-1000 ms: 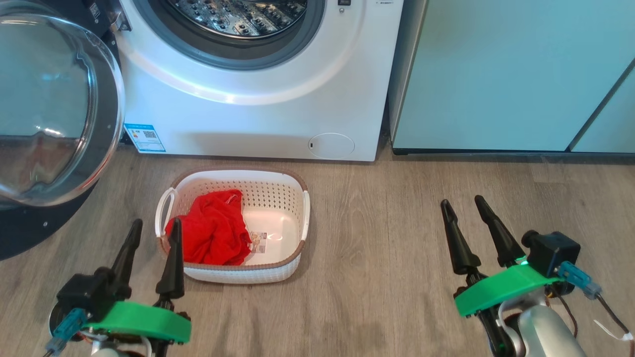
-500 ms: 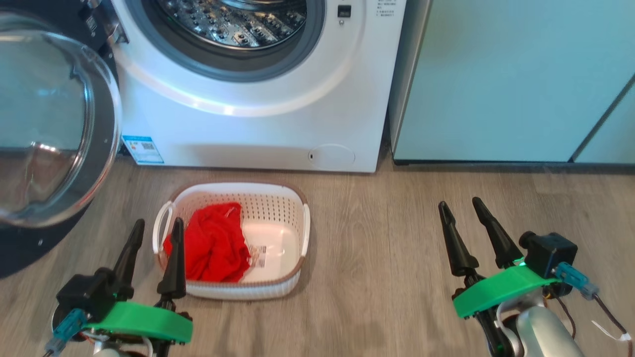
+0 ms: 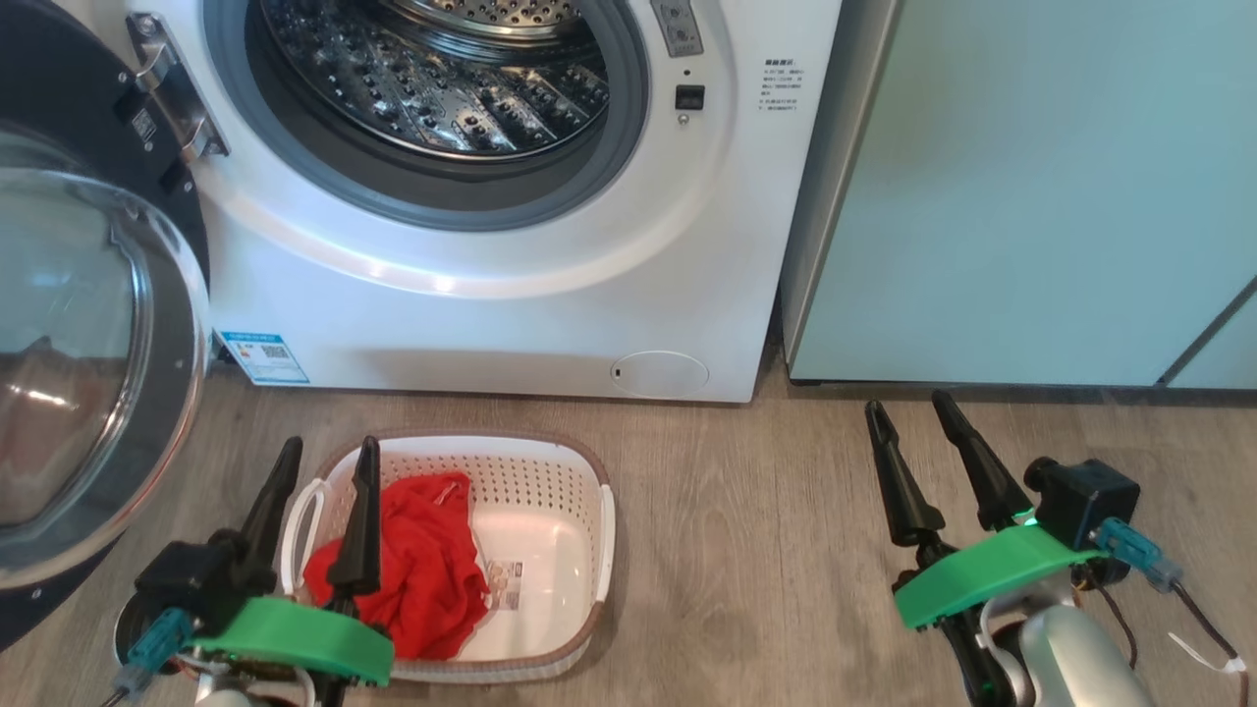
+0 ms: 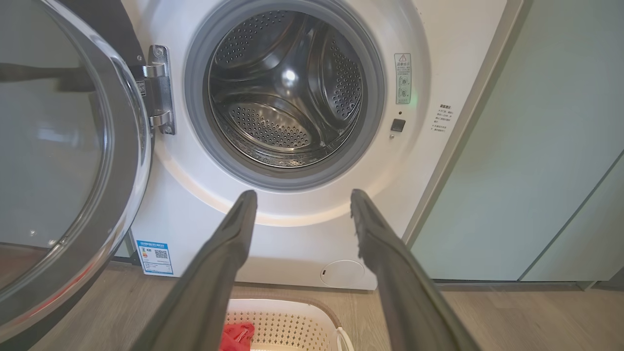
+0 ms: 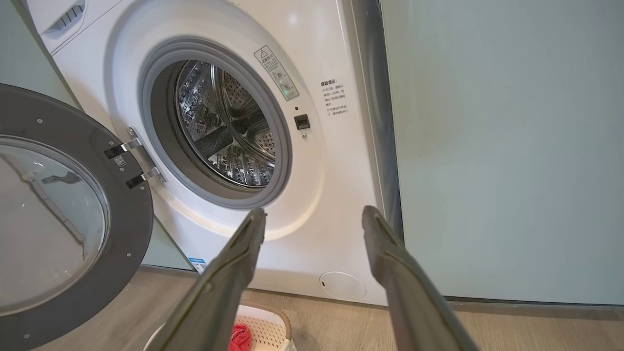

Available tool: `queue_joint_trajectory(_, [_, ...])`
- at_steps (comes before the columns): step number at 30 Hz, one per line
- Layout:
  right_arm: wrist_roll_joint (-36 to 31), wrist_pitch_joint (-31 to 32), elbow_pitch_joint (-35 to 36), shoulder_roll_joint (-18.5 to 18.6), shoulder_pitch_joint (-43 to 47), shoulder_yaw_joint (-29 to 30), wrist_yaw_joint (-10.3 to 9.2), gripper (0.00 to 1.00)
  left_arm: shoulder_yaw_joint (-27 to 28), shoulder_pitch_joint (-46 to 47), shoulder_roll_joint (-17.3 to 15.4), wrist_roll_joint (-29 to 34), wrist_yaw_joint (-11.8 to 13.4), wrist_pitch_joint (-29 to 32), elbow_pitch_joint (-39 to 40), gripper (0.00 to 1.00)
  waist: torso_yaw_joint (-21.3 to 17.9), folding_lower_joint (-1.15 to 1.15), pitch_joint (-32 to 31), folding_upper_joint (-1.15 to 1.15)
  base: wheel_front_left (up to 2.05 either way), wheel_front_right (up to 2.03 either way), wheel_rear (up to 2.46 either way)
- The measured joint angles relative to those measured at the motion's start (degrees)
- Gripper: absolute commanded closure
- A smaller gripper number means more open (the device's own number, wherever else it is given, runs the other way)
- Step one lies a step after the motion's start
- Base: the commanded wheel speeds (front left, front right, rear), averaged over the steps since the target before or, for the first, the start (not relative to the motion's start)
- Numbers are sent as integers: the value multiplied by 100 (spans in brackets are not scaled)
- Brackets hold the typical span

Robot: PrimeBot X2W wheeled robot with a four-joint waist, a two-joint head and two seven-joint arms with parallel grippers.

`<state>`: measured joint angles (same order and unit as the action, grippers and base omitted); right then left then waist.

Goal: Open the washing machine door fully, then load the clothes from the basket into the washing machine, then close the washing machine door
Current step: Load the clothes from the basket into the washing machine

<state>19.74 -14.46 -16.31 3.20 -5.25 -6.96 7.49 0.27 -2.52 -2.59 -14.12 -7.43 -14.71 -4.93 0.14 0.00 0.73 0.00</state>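
Gaping washing machine door [image 3: 69, 373], basket [image 3: 535, 481] holding clothes [image 3: 422, 560] before washing machine [image 3: 491, 324], teal cabinet [image 3: 1031, 196], left fingers [image 3: 361, 530], right fingers [image 3: 899, 486] both wide

The place looked like the laundry corner of a home. A white front-loading washing machine [image 3: 511, 295] stood on a wood-look plank floor [image 3: 766, 550], close against tall pale teal cabinet fronts [image 3: 1031, 196] to its right in the head view. Its round glass door [image 3: 59, 373] hung open on a metal hinge [image 4: 158, 87], showing a perforated steel drum [image 4: 287, 97] inside a grey rubber seal [image 4: 195, 97]. A blue sticker with a QR code [image 3: 263, 356] and a round flap [image 3: 659, 374] sat near the machine's base, and printed warning labels [image 4: 402, 78] were beside the opening. On the floor just before the machine stood a small white perforated basket [image 3: 550, 471] with a red garment [image 3: 432, 560] in its left half.
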Motion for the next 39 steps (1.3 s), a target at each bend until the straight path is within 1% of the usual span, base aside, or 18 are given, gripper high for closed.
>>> queue_joint_trajectory(28, [59, 0, -34, -2, -1, -108, 0, 0, -18, -2, 1, 19, 0, 0, -113, 0, 28, 0, -14, 0, 4, -4, 0])
queue_joint_trajectory(33, [57, 0, -12, -2, -2, -102, 0, 0, -20, 4, 1, 120, 0, 0, -333, 0, 14, 0, 179, 0, 0, 0, 0])
queue_joint_trajectory(36, [37, 0, 13, -2, -26, -88, 0, 0, -13, 80, 1, 147, 0, 0, -534, 0, 12, 0, 394, 0, 0, 0, 0])
queue_joint_trajectory(39, [-13, 0, 44, -2, -179, -81, 0, 0, 12, 306, 2, 339, 4, 0, -832, 0, 4, 0, 664, 0, 0, 0, 0])
